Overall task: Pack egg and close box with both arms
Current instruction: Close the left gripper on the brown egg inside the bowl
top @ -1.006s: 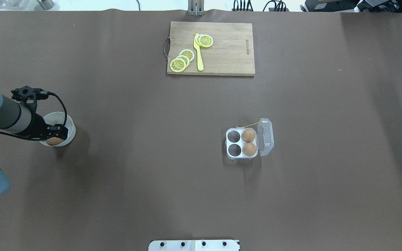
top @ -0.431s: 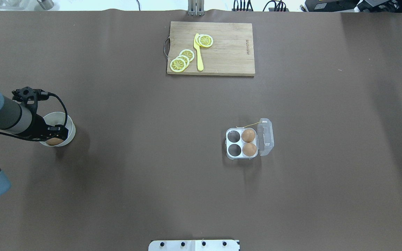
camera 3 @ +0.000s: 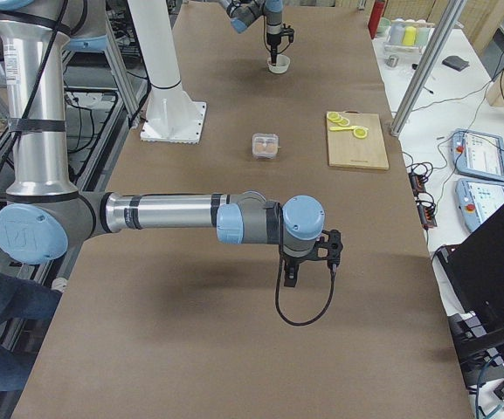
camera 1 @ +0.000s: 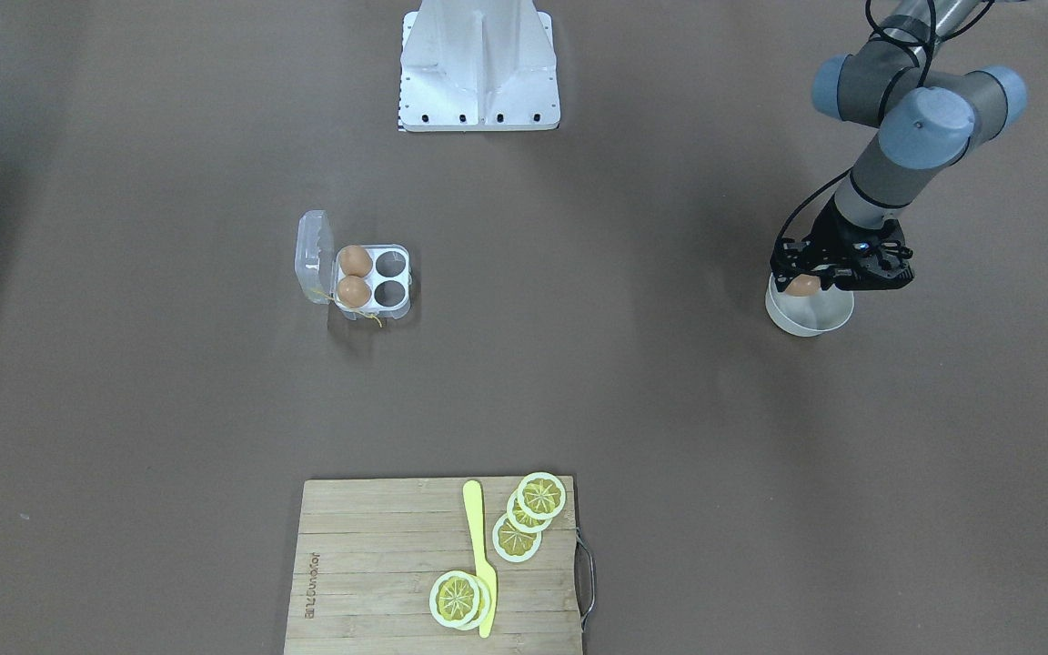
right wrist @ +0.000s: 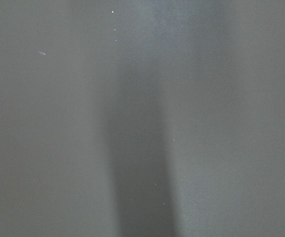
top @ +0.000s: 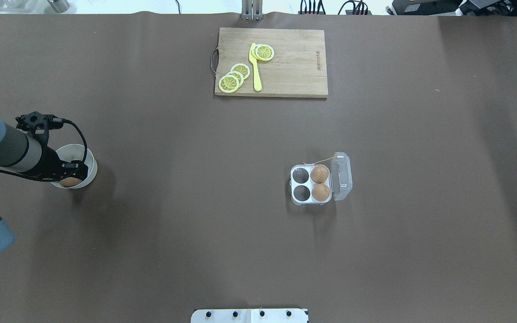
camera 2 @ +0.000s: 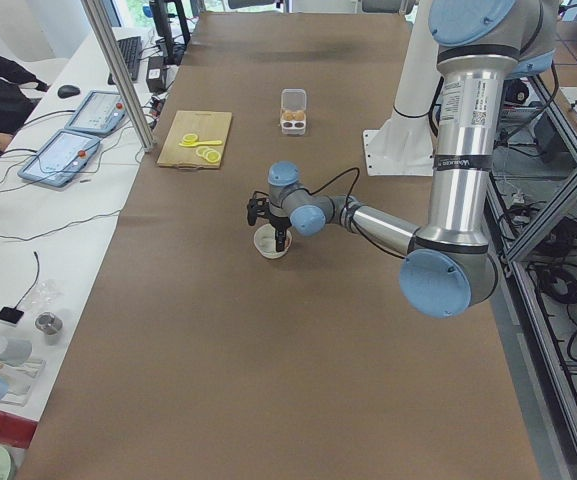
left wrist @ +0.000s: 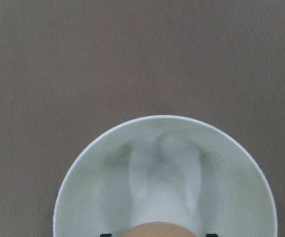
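Overhead exterior view: a brown sheet covers the long surface [top: 151, 251]. At its left edge the left hand [top: 72, 176] hangs over a white bowl [top: 89, 163], its fingers closed on the egg [camera 1: 801, 286], which sits just above the bowl's inside. The box [top: 291, 184] stands well apart, right of centre, with its lid [top: 343, 176] open to the right. Two eggs [top: 319, 174] fill the cells beside the lid. At the far edge lies a wooden board [top: 294, 67] with lemon slices [top: 229, 83] and a yellow knife [top: 255, 67]. A white stand [camera 1: 479, 64] rises at the robot's edge. The right hand [camera 3: 291, 278] hovers over bare surface, and I cannot tell how far open it is. A white side table [camera 2: 28, 250] with tablets [camera 2: 68, 155] runs alongside.
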`<control>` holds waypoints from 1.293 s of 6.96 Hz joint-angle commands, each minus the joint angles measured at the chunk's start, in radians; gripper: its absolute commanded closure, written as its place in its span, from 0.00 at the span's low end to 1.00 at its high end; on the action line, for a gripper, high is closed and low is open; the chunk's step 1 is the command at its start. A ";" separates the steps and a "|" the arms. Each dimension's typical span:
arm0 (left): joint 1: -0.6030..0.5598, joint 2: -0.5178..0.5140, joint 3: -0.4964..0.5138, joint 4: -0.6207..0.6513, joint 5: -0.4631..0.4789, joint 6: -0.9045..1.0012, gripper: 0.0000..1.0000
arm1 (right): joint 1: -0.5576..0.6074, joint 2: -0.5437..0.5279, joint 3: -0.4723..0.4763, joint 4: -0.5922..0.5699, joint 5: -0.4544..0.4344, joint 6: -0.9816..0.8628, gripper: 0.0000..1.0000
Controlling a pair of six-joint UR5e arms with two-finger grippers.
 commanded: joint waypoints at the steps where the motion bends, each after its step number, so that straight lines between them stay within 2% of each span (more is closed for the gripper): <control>1: 0.000 0.000 -0.003 0.001 0.001 -0.001 0.64 | 0.000 0.000 0.000 0.000 0.002 0.000 0.00; 2: -0.001 0.001 -0.016 0.001 0.001 -0.001 0.71 | 0.000 0.006 0.000 -0.001 0.000 0.000 0.00; 5: -0.015 0.006 -0.046 0.009 -0.006 -0.001 0.72 | 0.000 0.008 -0.002 0.000 -0.002 0.000 0.00; 7: -0.052 0.006 -0.050 0.010 -0.008 -0.002 0.81 | 0.000 0.009 0.000 0.000 0.000 0.002 0.00; 9: -0.108 0.003 -0.105 0.014 -0.040 -0.025 0.82 | 0.000 0.015 0.000 0.000 0.002 0.018 0.00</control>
